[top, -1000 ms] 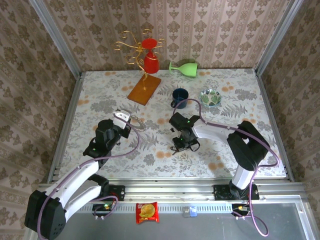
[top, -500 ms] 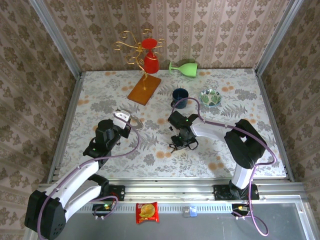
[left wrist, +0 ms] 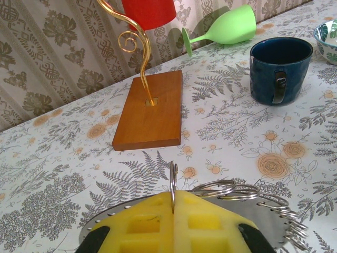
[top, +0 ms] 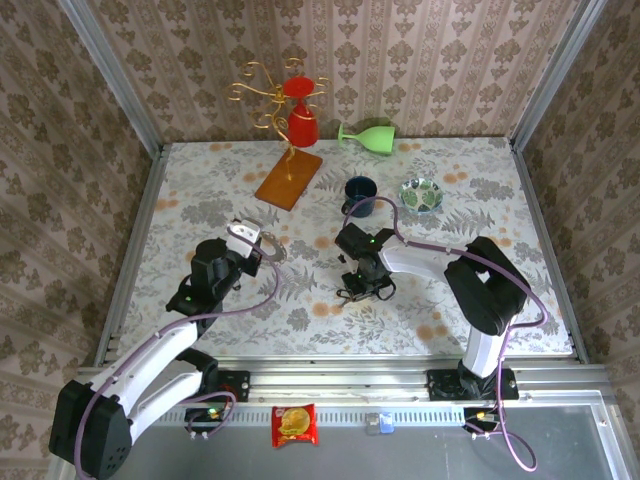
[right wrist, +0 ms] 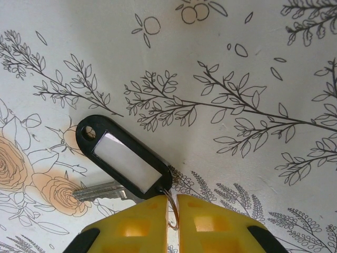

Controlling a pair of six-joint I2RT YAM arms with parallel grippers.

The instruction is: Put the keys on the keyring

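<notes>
Right claw not yet closed on keys

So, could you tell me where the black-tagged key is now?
The key lies on the tablecloth mid-table, on the near side of the blue mug, its wire loop between the right claw's parted fingers.

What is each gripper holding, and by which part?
Left gripper pinches the keyring by one upright wire loop. Right gripper holds nothing yet, its parted fingers around the black-tagged key's small wire loop.
</notes>
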